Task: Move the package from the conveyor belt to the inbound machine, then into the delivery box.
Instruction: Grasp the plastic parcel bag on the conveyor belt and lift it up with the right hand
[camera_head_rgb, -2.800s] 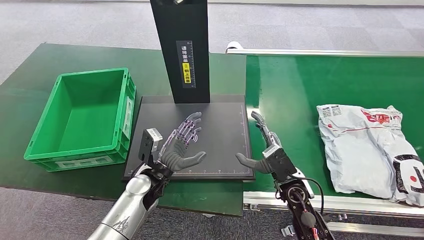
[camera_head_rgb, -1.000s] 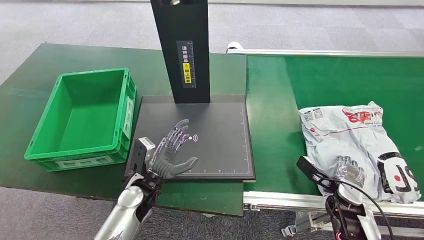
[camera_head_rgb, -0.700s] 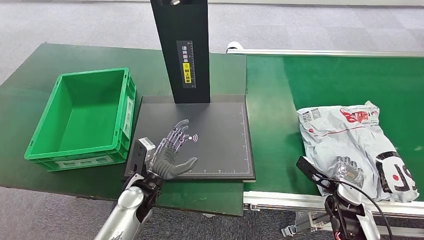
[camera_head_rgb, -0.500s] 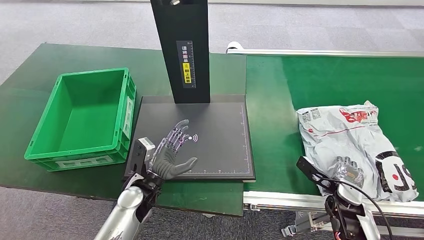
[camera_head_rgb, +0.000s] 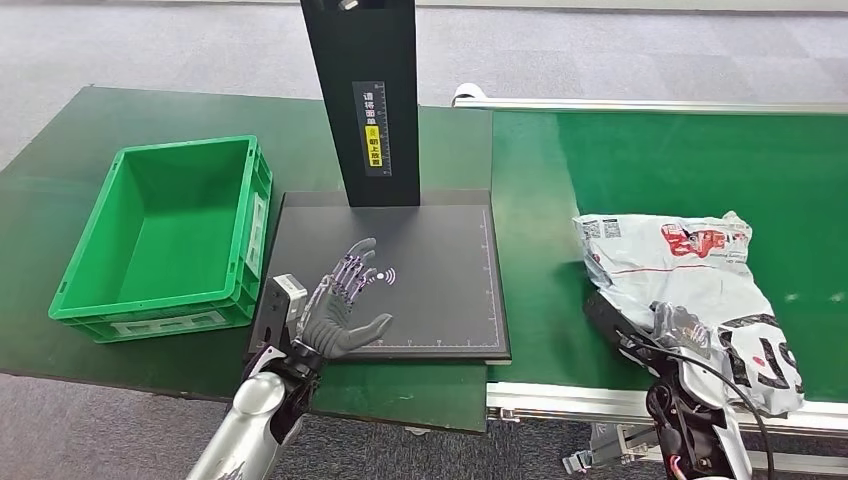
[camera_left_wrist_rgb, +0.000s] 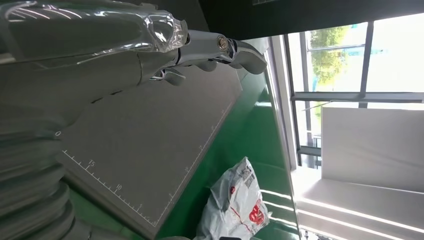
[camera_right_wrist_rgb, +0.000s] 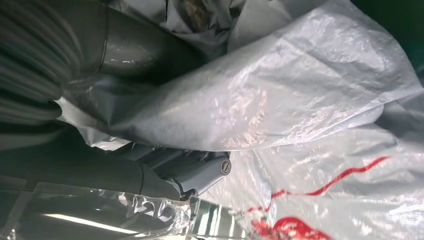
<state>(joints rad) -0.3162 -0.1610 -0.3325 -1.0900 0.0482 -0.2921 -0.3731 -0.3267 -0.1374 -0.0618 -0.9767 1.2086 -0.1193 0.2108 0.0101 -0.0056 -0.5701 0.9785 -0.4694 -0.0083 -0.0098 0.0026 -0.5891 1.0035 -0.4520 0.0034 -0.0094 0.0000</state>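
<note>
While the right hand (camera_head_rgb: 682, 325) clamps its fingers on the near edge of the grey plastic package (camera_head_rgb: 690, 280), that package lies crumpled on the green conveyor belt (camera_head_rgb: 650, 160), to the right of the inbound machine's black platform (camera_head_rgb: 440, 260). In the right wrist view, the thumb (camera_right_wrist_rgb: 130, 50) and the fingers (camera_right_wrist_rgb: 200, 172) pinch a fold of the wrap. Hovering over the platform's near left corner, the left hand (camera_head_rgb: 345, 305) holds nothing, fingers spread apart. At the far left of the tabletop (camera_head_rgb: 60, 160) sits the green delivery box (camera_head_rgb: 170, 235). Behind the platform rises a black post (camera_head_rgb: 365, 100).
</note>
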